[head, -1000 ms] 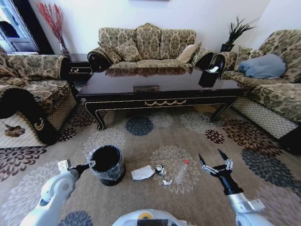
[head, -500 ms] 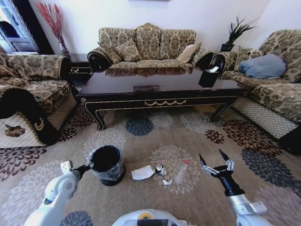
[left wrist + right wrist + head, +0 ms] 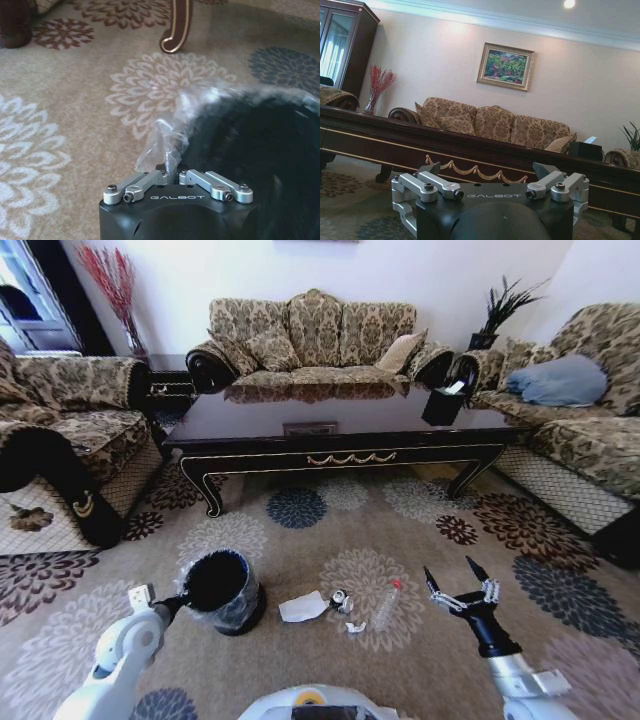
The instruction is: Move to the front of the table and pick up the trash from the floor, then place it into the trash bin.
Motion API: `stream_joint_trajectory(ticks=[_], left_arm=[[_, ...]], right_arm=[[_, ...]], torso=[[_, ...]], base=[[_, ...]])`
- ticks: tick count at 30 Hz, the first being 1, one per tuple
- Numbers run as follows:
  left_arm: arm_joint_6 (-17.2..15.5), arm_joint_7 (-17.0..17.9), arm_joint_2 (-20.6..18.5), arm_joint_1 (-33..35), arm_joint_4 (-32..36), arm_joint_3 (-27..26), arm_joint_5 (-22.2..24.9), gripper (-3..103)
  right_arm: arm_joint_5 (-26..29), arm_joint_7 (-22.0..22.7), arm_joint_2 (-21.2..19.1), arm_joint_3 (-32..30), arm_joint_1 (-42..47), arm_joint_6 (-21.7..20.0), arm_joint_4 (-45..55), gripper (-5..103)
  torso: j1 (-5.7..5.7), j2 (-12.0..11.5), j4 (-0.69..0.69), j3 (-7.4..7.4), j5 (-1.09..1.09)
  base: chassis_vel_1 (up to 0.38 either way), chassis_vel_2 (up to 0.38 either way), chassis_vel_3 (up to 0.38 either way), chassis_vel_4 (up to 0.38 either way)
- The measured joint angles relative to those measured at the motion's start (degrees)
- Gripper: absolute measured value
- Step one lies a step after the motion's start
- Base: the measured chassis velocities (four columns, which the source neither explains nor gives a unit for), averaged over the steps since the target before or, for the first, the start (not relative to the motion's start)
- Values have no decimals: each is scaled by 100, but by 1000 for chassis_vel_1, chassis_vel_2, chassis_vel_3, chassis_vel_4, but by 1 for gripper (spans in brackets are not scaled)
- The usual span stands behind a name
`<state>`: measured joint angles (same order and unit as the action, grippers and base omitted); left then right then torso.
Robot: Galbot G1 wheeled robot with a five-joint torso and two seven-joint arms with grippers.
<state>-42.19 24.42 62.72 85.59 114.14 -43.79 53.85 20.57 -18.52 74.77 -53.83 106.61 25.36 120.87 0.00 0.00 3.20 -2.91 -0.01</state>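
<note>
head view: the small round black trash bin [image 3: 222,590], tilted on the beige flower-patterned carpet floor [image 3: 330,530], is gripped at its clear plastic liner by the left claw [image 3: 183,595]; the right claw [image 3: 461,593] is held spread open near the clear red-capped bottle [image 3: 386,604].

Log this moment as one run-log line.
left gripper: shut on trash bin liner, bin tilted | right gripper: open, above floor | trash: on floor

"GALBOT" stands on both wrist housings [image 3: 177,197], seemingly nothing else.
</note>
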Motion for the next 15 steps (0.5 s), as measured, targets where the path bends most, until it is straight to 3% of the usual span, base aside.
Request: stream_joint_trajectory(ticks=[5,8,10,11,12,15], left_arm=[[0,5,-50,140,118,-81,-85,4],[-3,50,-193,268,316,-184,-122,4],[-3,53,-222,284,360,-197,-122,4],[-3,53,-269,307,435,-211,-116,4],[-2,60,-355,332,580,-227,-111,4],[-3,99,-474,346,795,-217,-102,4]], right_arm=[[-106,313,-38,0,-54,-106,-21,100],[-218,779,-122,27,-143,-440,-24,100],[-268,864,-149,34,-169,-533,-24,100],[-369,1143,-187,59,-211,-669,-23,100],[-503,1855,-294,152,-322,-1070,26,100],[-422,2458,-449,309,-439,-1716,109,100]], torso=[[0,0,-1,0,-2],[0,0,-3,0,0],[0,0,-2,0,0],[0,0,-2,0,1],[0,0,0,0,1],[0,0,-1,0,1]], base=[[0,0,0,0],[0,0,0,0],[0,0,0,0],[0,0,0,0],[0,0,0,0],[0,0,0,0]])
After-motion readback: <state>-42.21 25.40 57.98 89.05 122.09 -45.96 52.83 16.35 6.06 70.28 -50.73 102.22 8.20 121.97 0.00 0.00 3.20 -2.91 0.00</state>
